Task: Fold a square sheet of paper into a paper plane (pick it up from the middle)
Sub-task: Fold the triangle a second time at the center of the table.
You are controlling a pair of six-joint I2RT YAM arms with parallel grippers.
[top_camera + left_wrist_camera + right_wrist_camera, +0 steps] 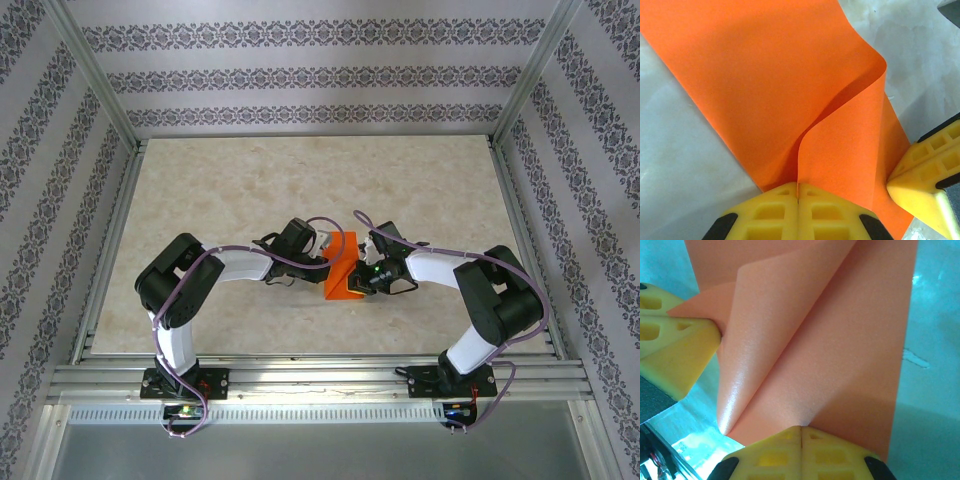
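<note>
From the overhead camera I see the square sheet of paper (343,272) lying near the middle of the table (250,190), between my two arms, which reach in towards each other from either side. The left gripper (327,250) meets the sheet at its upper left part and the right gripper (358,276) meets it from the right side, so both hands are on the paper and close together. On the left wrist camera my left gripper (798,186) has its yellow fingers (770,210) pressed together, with an edge of the orange sheet (755,75) pinched in the seam between them. From that pinch a flap rises and curls over to the right, while the rest of the sheet lies flat on the table behind it. The right gripper (920,175) shows at the lower right of that view, its yellow tip on the layer of the sheet beside the raised flap. On the right wrist camera my right gripper (801,429) is likewise closed, fingers (835,455) tight together and nipping the near edge of the sheet (850,340). The paper fans away from that pinch in two broad folded panels. The left gripper (685,347) comes in from the left of that view, clamped on a corner of the lifted panel.
</note>
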